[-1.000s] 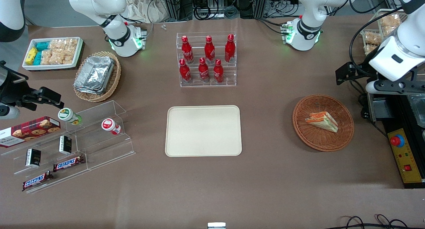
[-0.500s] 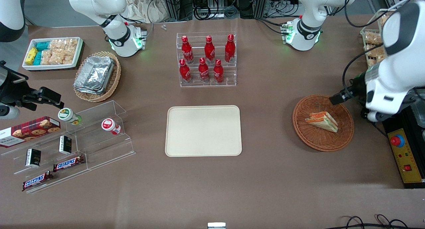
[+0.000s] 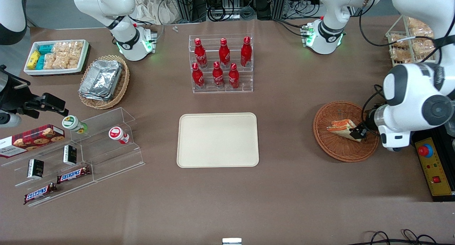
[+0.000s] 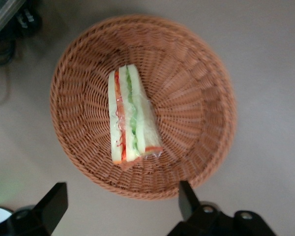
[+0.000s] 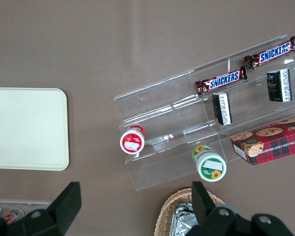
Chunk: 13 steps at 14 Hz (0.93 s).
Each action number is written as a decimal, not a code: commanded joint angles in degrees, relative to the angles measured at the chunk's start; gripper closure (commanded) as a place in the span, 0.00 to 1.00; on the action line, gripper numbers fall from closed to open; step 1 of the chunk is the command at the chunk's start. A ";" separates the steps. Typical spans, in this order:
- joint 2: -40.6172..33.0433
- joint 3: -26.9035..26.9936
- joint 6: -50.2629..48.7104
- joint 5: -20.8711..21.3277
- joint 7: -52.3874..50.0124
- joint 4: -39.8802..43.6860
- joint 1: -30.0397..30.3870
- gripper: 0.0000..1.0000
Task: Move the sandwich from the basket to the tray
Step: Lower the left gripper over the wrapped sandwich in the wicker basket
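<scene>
Reddish-brown wicker is filling the left wrist view, because the working arm has swung in from the working arm's end of the table over the last second and is now hanging its gripper [image 3: 358, 134] above the basket [image 3: 337, 150], right over the edge of the sandwich [image 3: 342, 127]. A second ago the arm was still well off to the side; half a second ago it was reaching the basket rim. That is putting the approach nearly at its end, and my judgement is that the descent and grasp are coming next, with nothing of the carry to the tray [image 3: 217, 139] begun.

In the wrist view the gripper [image 4: 120, 204] is standing wide open, its two fingers [image 4: 54, 201] spread apart and holding nothing, with the sandwich [image 4: 130, 118] lying in line with the gap between them.

The sandwich is resting inside the basket [image 4: 206, 98] near its middle, lying on one flat side, so its white bread, orange layer and green layer are showing as stripes along its length. Clear wrap is bunching loosely at one side and catching light, which suggests a slippery, soft surface. The cream-beige tray is sitting bare, well apart from the basket, toward the table's middle
</scene>
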 commanded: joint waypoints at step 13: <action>6.58 3.33 19.55 -0.22 -9.71 -12.49 -0.92 0.38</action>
